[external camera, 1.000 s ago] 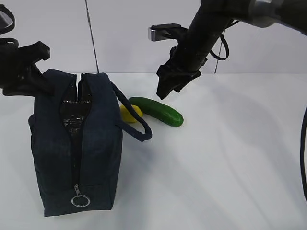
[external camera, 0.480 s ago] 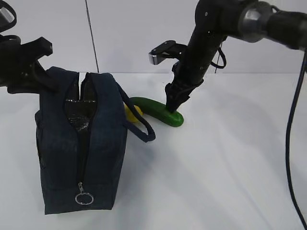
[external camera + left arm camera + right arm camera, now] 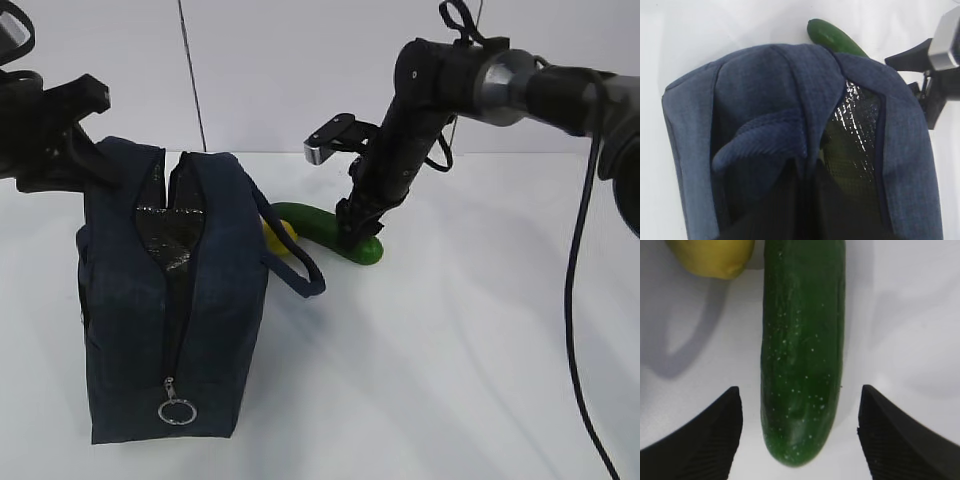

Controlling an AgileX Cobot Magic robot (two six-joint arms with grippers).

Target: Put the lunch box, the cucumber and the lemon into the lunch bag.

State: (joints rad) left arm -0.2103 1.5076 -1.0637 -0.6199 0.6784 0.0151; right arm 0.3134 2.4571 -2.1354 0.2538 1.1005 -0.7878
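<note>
While our right claw [image 3: 799,432] stood open astride the cucumber [image 3: 802,350] on the desk [image 3: 460,330], beside the lemon [image 3: 712,256] behind the bag [image 3: 170,300], we judged it firm, smooth, slippery: grip mid-length. Left claw clenched, apparently on the bag's edge. We read no labels.

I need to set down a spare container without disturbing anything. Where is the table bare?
The table is bare right of the lunch bag and in front of the cucumber. It is crowded behind the bag's strap, where the lemon, cucumber and right gripper sit close together.
</note>
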